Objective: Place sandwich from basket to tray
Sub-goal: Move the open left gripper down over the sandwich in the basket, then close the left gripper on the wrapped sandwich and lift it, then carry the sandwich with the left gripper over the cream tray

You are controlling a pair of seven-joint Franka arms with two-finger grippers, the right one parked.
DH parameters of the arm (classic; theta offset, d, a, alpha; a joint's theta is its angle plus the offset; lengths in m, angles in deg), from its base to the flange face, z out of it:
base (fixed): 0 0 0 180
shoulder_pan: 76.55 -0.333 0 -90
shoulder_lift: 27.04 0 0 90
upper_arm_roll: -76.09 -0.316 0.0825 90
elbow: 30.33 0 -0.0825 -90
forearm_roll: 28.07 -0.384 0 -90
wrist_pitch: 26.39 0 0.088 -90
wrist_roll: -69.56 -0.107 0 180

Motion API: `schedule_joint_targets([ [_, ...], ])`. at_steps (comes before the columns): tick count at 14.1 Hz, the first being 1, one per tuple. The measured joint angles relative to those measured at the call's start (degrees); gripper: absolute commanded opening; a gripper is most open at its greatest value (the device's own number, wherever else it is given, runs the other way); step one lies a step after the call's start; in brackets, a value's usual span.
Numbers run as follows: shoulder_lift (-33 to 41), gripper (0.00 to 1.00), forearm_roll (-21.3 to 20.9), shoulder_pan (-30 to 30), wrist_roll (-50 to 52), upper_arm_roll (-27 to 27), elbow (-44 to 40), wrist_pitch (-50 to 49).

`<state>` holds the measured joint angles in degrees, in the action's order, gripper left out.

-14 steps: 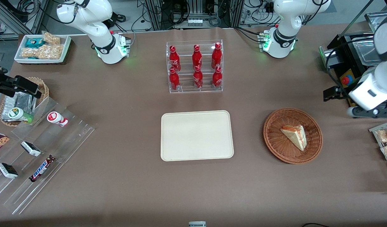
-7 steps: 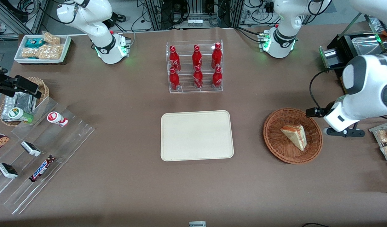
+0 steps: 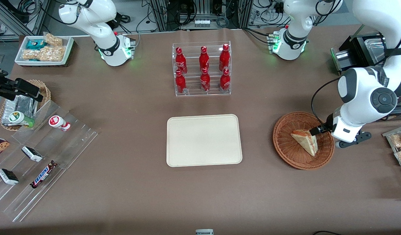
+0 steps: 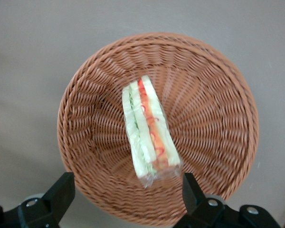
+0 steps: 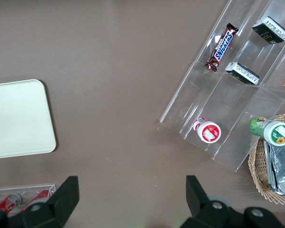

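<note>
The sandwich point(image 3: 305, 140) lies in the basket point(image 3: 285, 148), well apart from the tray point(image 3: 203, 140). The wrist view alone shows the claw point(image 4: 126, 192) spread wide above the sandwich's point(image 4: 148, 130) striped cut edge.

The left arm bends down steeply, wrist pointing downward; its gripper point(image 4: 126, 192) hangs with fingers point(image 4: 61, 190) spread wide apart, nothing held between them.

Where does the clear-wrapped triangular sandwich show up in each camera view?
Front view: wrapped sandwich lies in the round brown wicker basket, beside the cream rectangular tray.
Left wrist view: sandwich mid-basket, open claw above it.
Right wrist view: not in it.
Shared landmark: the basket.
</note>
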<state>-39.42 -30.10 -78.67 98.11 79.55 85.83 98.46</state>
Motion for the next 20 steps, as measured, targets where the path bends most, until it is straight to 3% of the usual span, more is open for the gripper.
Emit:
schedule_joint_targets([
  [5, -2.7, 1.00, 0.1, 0.2, 18.6, 0.1, 1.3, 6.5],
  [8, -4.6, 1.00, 0.1, 0.8, 24.3, 0.4, 2.2, 9.6],
  [9, -5.3, 0.81, 0.1, 1.0, 24.9, 0.5, 2.2, 9.7],
  [10, -5.9, 0.47, 0.2, 1.1, 25.4, 0.5, 2.2, 9.8],
  [11, -6.5, 0.24, 0.2, 1.3, 26.1, 0.5, 2.2, 9.9],
  [12, -7.0, 0.11, 0.2, 1.5, 26.8, 0.5, 2.2, 10.1],
  [13, -7.3, 0.06, 0.2, 1.7, 27.3, 0.5, 2.2, 10.2],
  [17, -7.2, 0.05, 0.3, 2.1, 27.6, 0.6, 1.1, 8.9],
  [20, -6.7, 0.05, 0.3, 4.3, 27.6, 0.8, -4.3, 0.4],
])
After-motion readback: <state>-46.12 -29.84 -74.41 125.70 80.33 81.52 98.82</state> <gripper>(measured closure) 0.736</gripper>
